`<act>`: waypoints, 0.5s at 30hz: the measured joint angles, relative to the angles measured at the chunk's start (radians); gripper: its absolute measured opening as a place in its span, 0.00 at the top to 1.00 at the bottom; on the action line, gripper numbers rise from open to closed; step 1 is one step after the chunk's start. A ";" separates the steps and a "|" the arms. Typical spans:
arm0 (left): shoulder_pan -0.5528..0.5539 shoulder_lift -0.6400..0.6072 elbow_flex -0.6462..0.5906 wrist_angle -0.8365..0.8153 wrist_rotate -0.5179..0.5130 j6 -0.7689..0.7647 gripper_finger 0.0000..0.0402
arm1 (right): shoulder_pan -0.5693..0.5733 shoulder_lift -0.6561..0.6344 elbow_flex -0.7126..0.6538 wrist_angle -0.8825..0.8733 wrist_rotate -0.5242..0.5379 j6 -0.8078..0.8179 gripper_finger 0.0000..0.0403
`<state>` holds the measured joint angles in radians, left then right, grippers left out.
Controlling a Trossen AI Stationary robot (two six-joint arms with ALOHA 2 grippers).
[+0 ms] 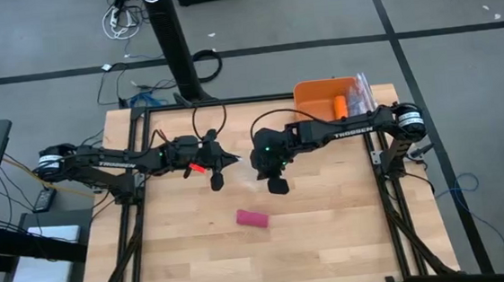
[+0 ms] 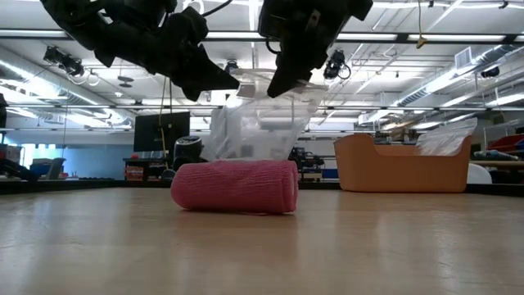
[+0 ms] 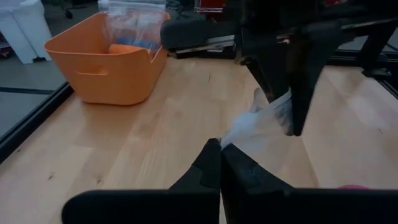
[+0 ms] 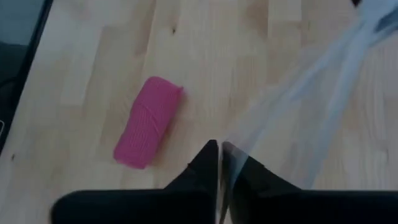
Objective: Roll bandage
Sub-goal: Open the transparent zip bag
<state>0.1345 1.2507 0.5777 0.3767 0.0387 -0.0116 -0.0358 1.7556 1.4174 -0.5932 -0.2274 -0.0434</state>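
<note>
High view, rolled bandage point(image 1: 252, 218) on table below both jaws, each pinching clear bag point(image 2: 262, 123).

Pink bandage point(image 1: 252, 218) lying rolled up on the wooden table

The bandage is sitting as a short, stubby magenta-pink cylinder, resting on its side on the bare wood toward the near middle of the table. It is lying slightly askew to the table's edges, its knit weave and wound end showing in the low view point(image 2: 236, 186), with nothing touching it point(image 4: 148, 122).

Plastic bag point(image 2: 262, 123) hangs behind bandage point(image 2: 236, 187), not over it
</note>
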 joint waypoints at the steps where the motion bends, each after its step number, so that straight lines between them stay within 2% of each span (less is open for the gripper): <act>1: 0.000 0.000 0.000 0.000 0.000 0.000 1.00 | 0.003 -0.004 0.000 -0.005 0.013 0.007 0.90; 9: 0.000 0.000 0.000 -0.007 -0.001 0.004 1.00 | 0.024 -0.119 0.000 -0.036 0.174 0.050 0.59; 12: 0.001 0.000 0.000 -0.009 -0.001 0.003 1.00 | 0.045 -0.177 0.000 -0.084 0.255 0.072 0.53; 15: 0.002 0.000 0.000 -0.009 -0.003 0.005 1.00 | 0.080 -0.212 0.000 -0.138 0.358 0.085 0.52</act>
<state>0.1362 1.2507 0.5777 0.3676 0.0357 -0.0067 0.0443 1.5437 1.4176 -0.7309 0.1308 0.0412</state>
